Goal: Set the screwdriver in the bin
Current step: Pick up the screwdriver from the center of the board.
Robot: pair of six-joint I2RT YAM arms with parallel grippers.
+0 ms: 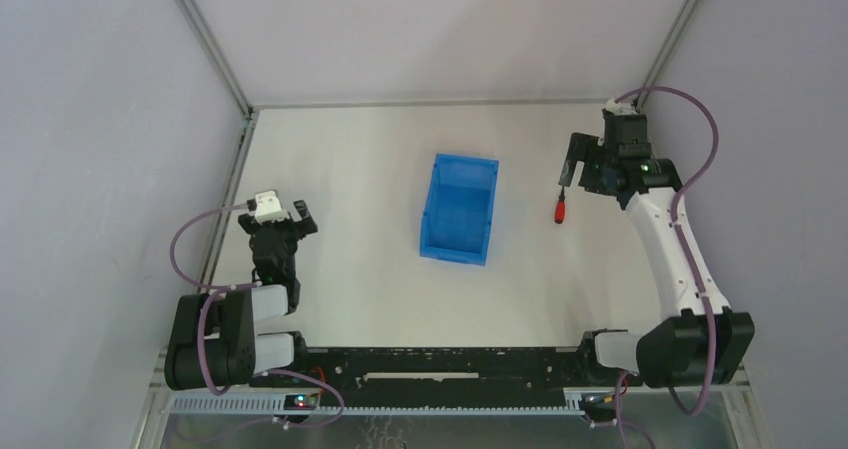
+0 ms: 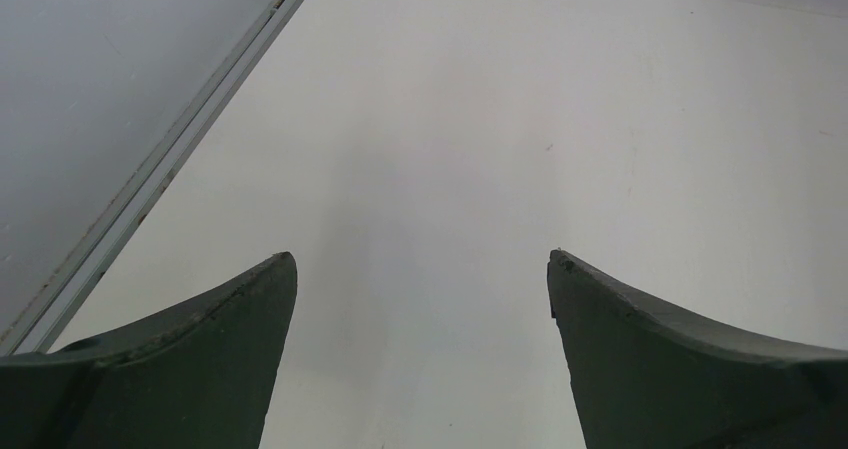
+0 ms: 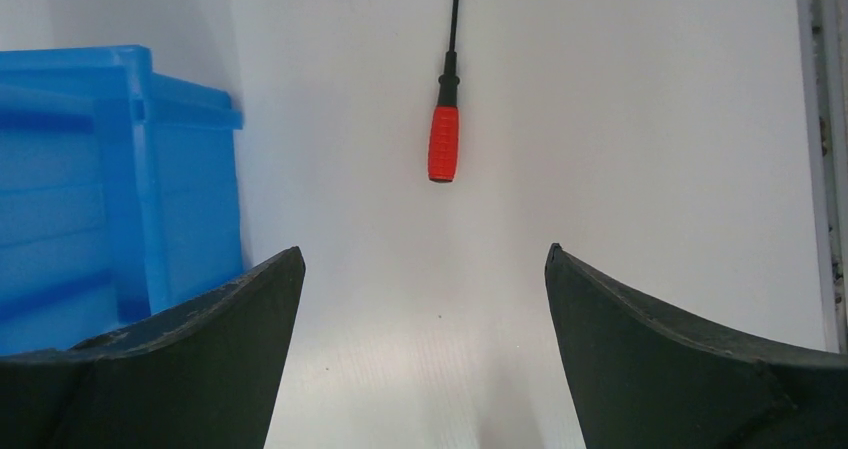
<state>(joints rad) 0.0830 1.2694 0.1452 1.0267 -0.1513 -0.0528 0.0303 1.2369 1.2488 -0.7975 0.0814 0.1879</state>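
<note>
The screwdriver (image 1: pixel 561 207), with a short red handle and a thin black shaft, lies on the white table just right of the bin (image 1: pixel 459 209), apart from it. The bin is a bright blue box at mid-table, and nothing shows inside it. My right gripper (image 1: pixel 578 164) hangs open above the table beside the screwdriver. In the right wrist view the screwdriver (image 3: pixel 443 143) lies ahead of the open gripper (image 3: pixel 422 256), centred between the fingers with its handle end nearest. The bin wall (image 3: pixel 100 179) is at the left. My left gripper (image 1: pixel 290 221) is open and empty at the left, and it sees only bare table (image 2: pixel 422 259).
Grey walls enclose the table on three sides. A metal rail (image 2: pixel 170 164) runs along the left edge, close to my left gripper. Another rail (image 3: pixel 822 119) runs along the right edge, near my right gripper. The arm bases stand on the black front bar (image 1: pixel 440 361).
</note>
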